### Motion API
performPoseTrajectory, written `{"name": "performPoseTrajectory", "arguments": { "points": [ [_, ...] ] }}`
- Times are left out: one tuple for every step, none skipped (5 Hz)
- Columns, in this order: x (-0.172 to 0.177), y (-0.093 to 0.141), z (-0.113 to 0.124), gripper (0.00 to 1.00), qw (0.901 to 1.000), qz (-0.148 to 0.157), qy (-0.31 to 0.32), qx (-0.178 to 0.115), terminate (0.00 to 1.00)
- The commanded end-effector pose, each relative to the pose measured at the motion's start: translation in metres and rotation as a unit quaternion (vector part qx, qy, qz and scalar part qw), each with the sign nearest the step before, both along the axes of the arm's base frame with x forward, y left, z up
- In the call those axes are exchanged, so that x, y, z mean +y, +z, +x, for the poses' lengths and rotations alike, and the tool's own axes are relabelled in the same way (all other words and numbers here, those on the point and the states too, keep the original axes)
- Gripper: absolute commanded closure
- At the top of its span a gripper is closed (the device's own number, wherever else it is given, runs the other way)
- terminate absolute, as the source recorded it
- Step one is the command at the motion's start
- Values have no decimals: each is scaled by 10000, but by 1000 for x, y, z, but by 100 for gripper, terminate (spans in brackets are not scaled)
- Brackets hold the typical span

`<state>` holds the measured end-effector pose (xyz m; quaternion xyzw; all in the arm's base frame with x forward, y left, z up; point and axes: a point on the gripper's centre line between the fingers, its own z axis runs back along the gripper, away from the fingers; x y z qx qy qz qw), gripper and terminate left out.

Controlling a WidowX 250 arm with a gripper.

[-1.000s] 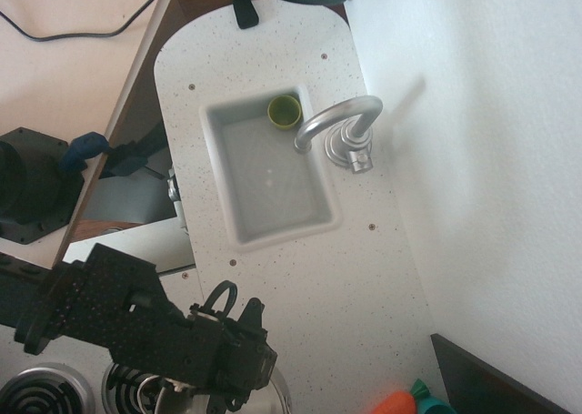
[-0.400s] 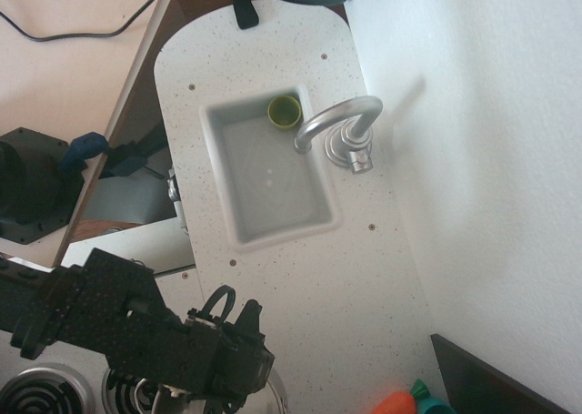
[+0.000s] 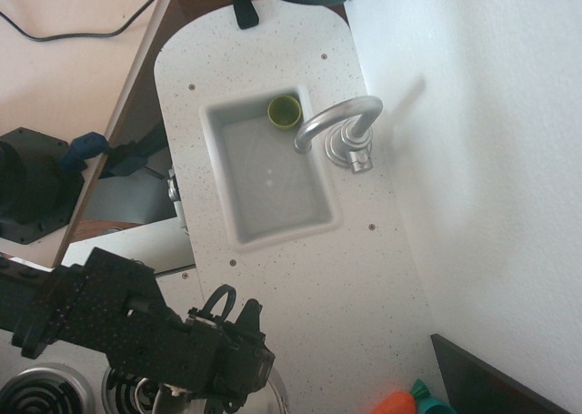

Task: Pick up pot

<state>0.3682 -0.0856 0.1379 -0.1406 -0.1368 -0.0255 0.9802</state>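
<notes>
End effector sat low at the bottom edge of the overhead view, black body directly over the pot — only a sliver of shiny rim showed at its right side, next to the stove coils. Jaw opening and any grip on the pot could not be told; the fingers were hidden beneath the body. Green cup stood in the far corner of the sink, beside the faucet. Speckled counter — carrot at its lower right.
</notes>
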Motion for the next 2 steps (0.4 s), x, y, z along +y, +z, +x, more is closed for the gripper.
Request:
{"name": "performPoseTrajectory", "arguments": {
  "points": [
    [1,35,10,100,9987,-82,51,-496,0],
    [2,35,10,100,9986,-73,59,-512,100]
  ]
}}
